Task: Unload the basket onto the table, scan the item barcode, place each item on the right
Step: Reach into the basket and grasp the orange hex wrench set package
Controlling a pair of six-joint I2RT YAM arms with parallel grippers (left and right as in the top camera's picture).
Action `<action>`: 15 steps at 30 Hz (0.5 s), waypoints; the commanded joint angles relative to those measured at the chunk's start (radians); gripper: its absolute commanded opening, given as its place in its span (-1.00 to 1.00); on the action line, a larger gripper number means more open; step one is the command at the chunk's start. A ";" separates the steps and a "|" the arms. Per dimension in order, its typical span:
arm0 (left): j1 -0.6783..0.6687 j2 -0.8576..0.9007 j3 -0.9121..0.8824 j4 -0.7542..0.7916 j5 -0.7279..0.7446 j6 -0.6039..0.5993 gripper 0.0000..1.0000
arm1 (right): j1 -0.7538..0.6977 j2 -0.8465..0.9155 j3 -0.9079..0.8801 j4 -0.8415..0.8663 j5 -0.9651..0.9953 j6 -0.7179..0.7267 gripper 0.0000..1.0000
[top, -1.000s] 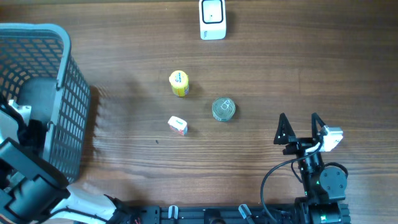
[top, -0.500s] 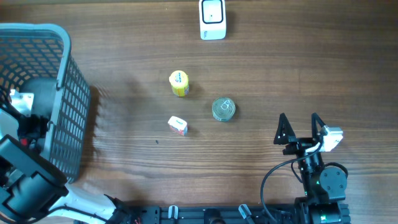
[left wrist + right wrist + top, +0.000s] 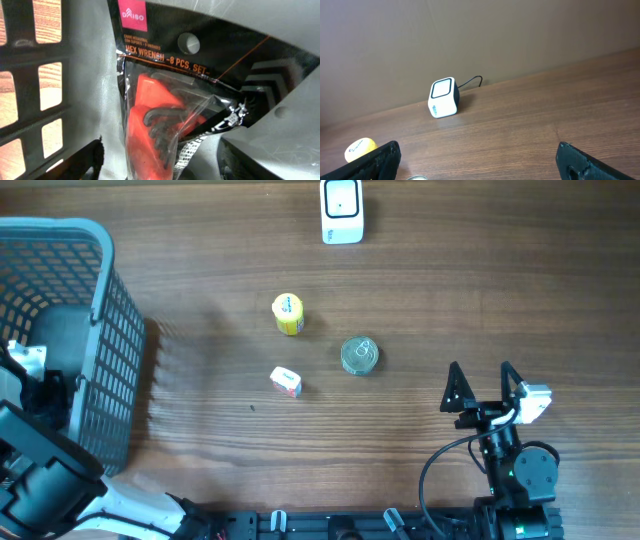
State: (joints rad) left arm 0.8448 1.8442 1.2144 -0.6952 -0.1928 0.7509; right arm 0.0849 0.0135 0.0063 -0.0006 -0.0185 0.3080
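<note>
Task's thing: flat clear-plastic pack of black hex keys in an orange-red holder under a black card header [image 3: 160,115]. It lies inside the grey plastic mesh basket [image 3: 100,330] at the desk's left edge, on the basket's pale floor.

Long axis: header end with the hang hole points away from the claw. The holder end points back toward it, a little tilted.

Writing, white on a red tab: "DAISO". Below, in orange: "HEX WRENCH -8 PCS. SET-". A line of small print between them is too fine to read. No barcode shows on this face.

Left gripper [image 3: 155,167]: reached down into the basket, directly behind the pack's near end. One dark finger stands at one side of the pack and a grey form at the other, apart. Whether they press on the wrapper I cannot tell.

Right gripper [image 3: 480,370]: near the desk's front right corner, jaws spread wide, holding nothing, well apart from the basket. The left arm is plainly the nearer.

Scanner: small white cube with a dark window and a thin cable [image 3: 342,210], middle of the desk's far edge. My judgement: the pack must come up out of the basket, then cross to it.

Loose on the desk's middle:
- yellow capped pot [image 3: 288,314], label unreadable
- round metal tin [image 3: 359,355]
- small white-and-red box [image 3: 286,381]
</note>
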 commanded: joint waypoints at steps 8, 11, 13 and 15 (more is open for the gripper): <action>0.006 0.019 -0.013 0.008 -0.026 0.000 -0.45 | 0.005 -0.003 -0.001 0.003 -0.005 -0.018 0.99; 0.006 0.019 -0.013 0.022 -0.025 0.000 -0.65 | 0.005 -0.003 -0.001 0.003 -0.005 -0.018 1.00; 0.006 0.019 -0.013 0.032 -0.025 0.000 -0.77 | 0.005 -0.003 -0.001 0.003 -0.005 -0.018 1.00; 0.006 0.019 -0.013 0.045 -0.025 -0.001 -0.84 | 0.005 -0.003 -0.001 0.003 -0.005 -0.018 1.00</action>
State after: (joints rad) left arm 0.8459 1.8439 1.2148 -0.6601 -0.2283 0.7506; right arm 0.0849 0.0135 0.0063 -0.0006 -0.0185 0.3080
